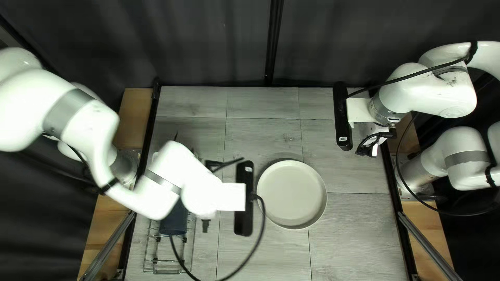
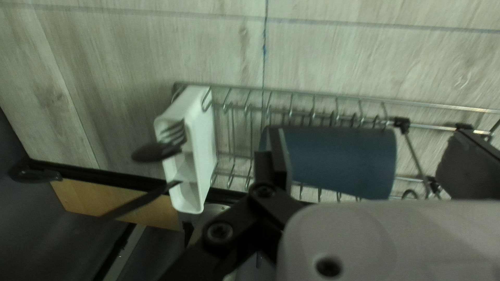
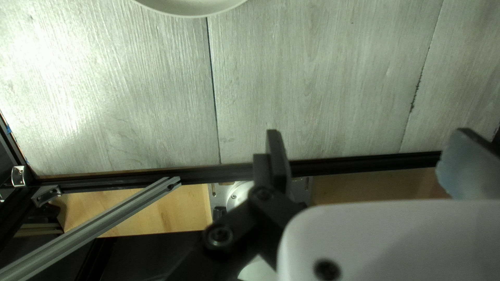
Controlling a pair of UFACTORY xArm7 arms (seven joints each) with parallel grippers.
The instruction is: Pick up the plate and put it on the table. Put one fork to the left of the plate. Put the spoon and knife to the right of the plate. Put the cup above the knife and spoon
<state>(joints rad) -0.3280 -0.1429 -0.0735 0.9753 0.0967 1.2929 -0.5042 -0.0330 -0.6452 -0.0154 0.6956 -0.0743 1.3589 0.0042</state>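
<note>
Plate [image 1: 291,194] rd & off-wht, cup [image 2: 341,162] dk blue.

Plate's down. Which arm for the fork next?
Left, I'd say: the left gripper is open and faces the rack and fork; the right gripper hangs across the table.

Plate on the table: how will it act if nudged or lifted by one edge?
The plate looks stiff: its rim keeps an even round outline. Nudged, it should slide rather than roll or tip, since it lies flat and is low and wide. Lifted one-sided, it may dip at the far edge, as most of its broad disc would hang beyond the fingers.
</note>
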